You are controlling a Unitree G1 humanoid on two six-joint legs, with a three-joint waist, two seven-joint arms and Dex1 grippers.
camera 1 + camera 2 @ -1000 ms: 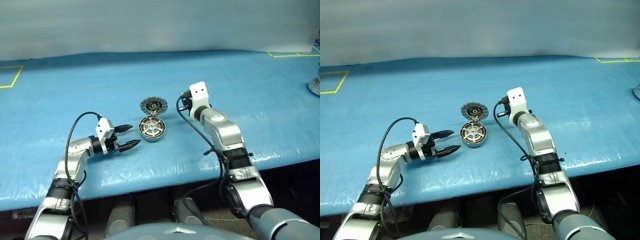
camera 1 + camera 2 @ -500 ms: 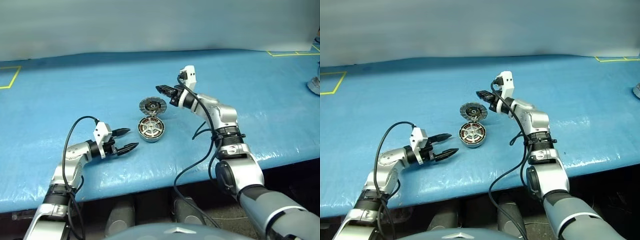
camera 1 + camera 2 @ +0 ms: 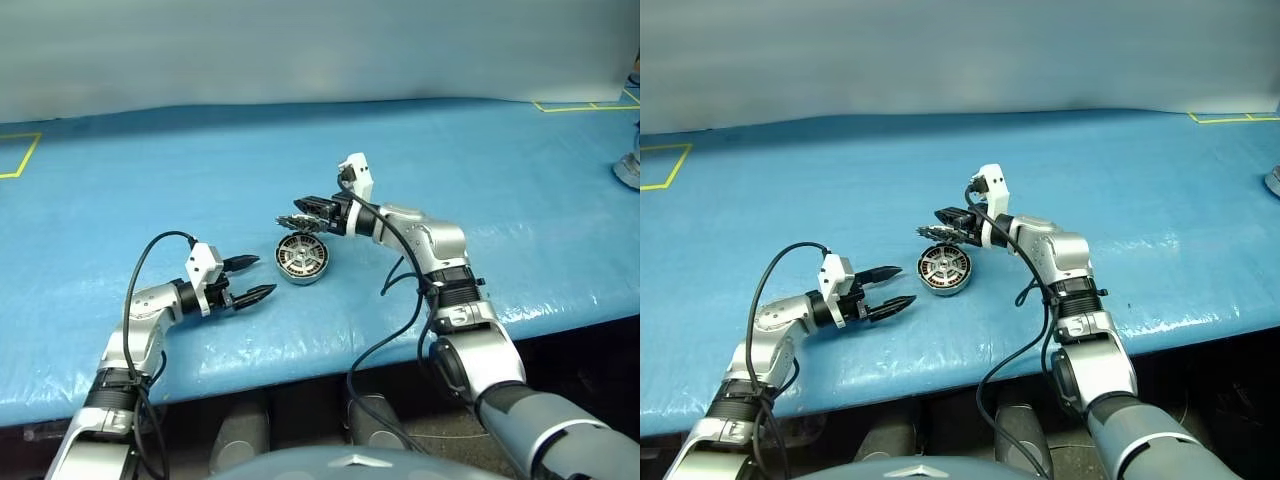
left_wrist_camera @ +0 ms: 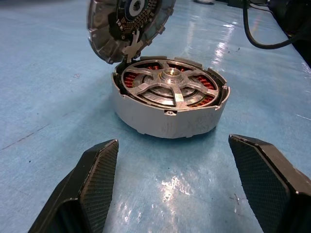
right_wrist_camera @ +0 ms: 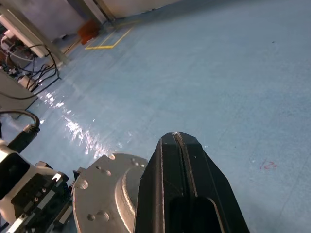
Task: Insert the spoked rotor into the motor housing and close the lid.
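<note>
Right pincer (image 3: pixel 300 207) swung onto lid (image 4: pixel 127 26) (fingers together)

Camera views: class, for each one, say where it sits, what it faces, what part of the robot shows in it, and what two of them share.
Left and right eye views: on the head, looking down at the blue table; both arms show.
Left wrist view: low, facing the motor housing with the spoked rotor seated; open left gripper.
Right wrist view: behind the lid; shut right gripper.
Shared: the lid, inner face in the left wrist view, outer in the right.

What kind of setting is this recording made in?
Probably a robotics lab or test workspace: a blue sheet-covered table marked with yellow tape squares, a small motor housing as the workpiece, and loose cables nearby.
</note>
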